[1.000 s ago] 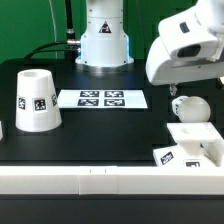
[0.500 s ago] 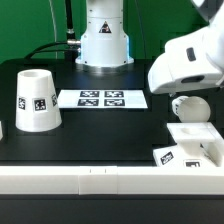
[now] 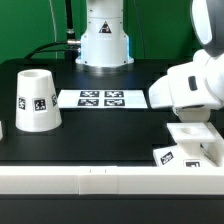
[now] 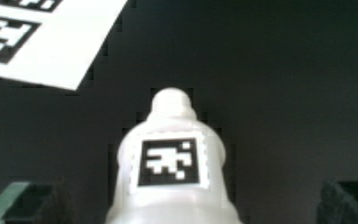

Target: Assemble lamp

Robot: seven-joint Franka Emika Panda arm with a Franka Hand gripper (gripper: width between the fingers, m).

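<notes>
The white bulb (image 4: 176, 160) lies on the black table with a square tag facing up and its narrow end pointing away from me. My gripper (image 4: 185, 205) is open, one finger (image 4: 23, 200) on each side of the bulb's wide end, with a dark gap showing on both sides. In the exterior view the gripper's white hand (image 3: 195, 90) hangs low at the right and hides part of the bulb. The low square base (image 3: 192, 140) sits just in front of it. The tapered shade (image 3: 35, 100) stands mouth down at the left.
The marker board (image 3: 102, 98) lies flat at the table's middle back, and its corner shows in the wrist view (image 4: 34, 40). The arm's white pedestal (image 3: 104, 40) stands behind it. A white rail (image 3: 90, 178) runs along the front edge.
The hand has moved down onto the bulb, which it now partly hides. The shade and base have not moved.
</notes>
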